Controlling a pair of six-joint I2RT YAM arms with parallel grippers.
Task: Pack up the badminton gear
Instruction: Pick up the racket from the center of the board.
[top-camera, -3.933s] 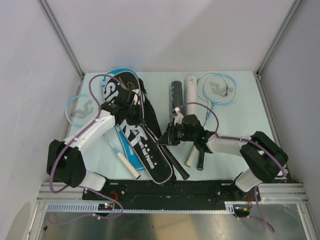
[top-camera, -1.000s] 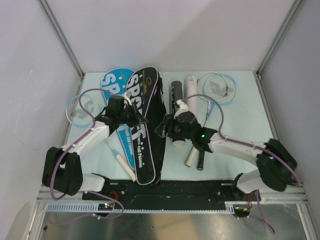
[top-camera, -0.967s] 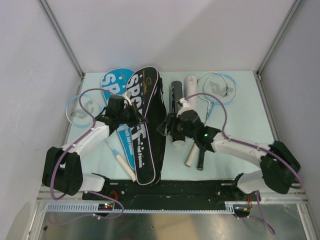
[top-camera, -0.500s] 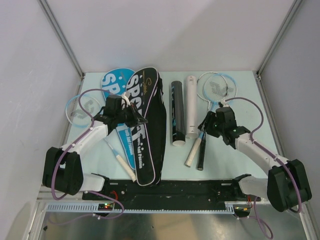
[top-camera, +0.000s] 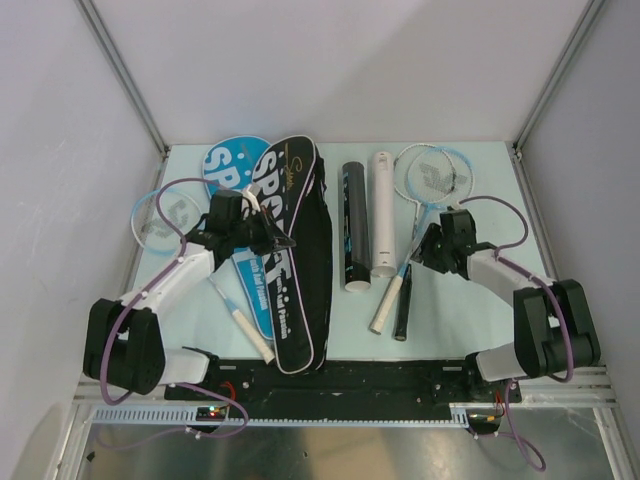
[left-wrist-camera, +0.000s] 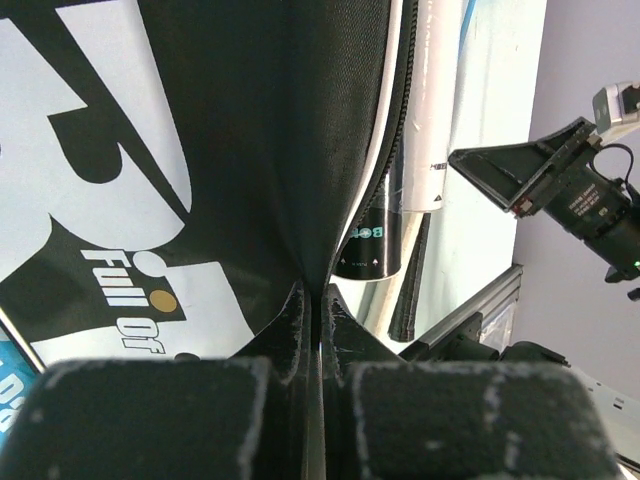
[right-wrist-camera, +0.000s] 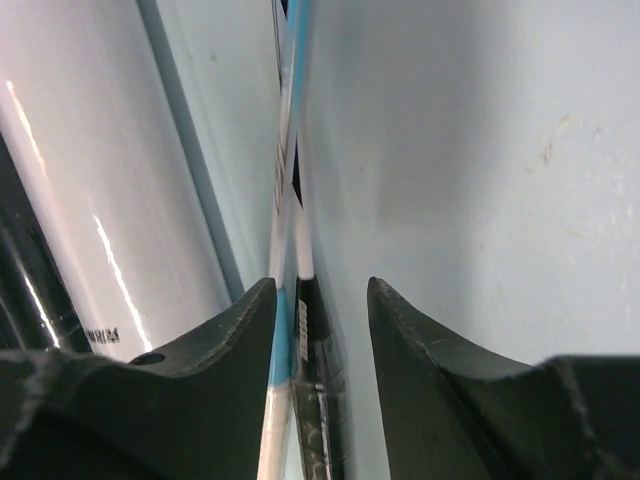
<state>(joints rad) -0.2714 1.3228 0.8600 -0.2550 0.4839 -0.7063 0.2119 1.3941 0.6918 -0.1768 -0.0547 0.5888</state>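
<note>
The black "SPORT" cover (top-camera: 292, 250) lies a little left of the tabletop's (top-camera: 490, 210) middle. Taking the far wall as 12 o'clock, its long axis runs from 12 to 6, and its head overlaps the blue cover (top-camera: 225, 165) at its 10 o'clock. The left gripper (top-camera: 265, 235) sits at its 9 o'clock edge. From above the jaws are hard to read, but the left wrist camera shows them pressed together on a raised fold of the black fabric. At the cover's 3 o'clock the black tube (top-camera: 353, 225) and white tube (top-camera: 382, 212) lie side by side, parallel. Beyond them two rackets (top-camera: 430, 178) have their heads stacked toward 1 o'clock and their handles fanned toward 6. The right gripper (top-camera: 425, 248) is over their shafts (right-wrist-camera: 293, 200). Only its wrist camera shows the jaws apart, with both shafts running between them and the white tube just at 9 o'clock. A third racket (top-camera: 160, 215) lies at the far 9 o'clock side, beside the blue cover. The tabletop is pale blue-green, boxed in by white walls and grey frame posts (top-camera: 120, 75), with a metal rail (top-camera: 340, 378) along the near edge. A few seconds ago the right gripper was at the black cover, which lay skewed; it has since crossed to the rackets. The left gripper keeps the same pinch.
</note>
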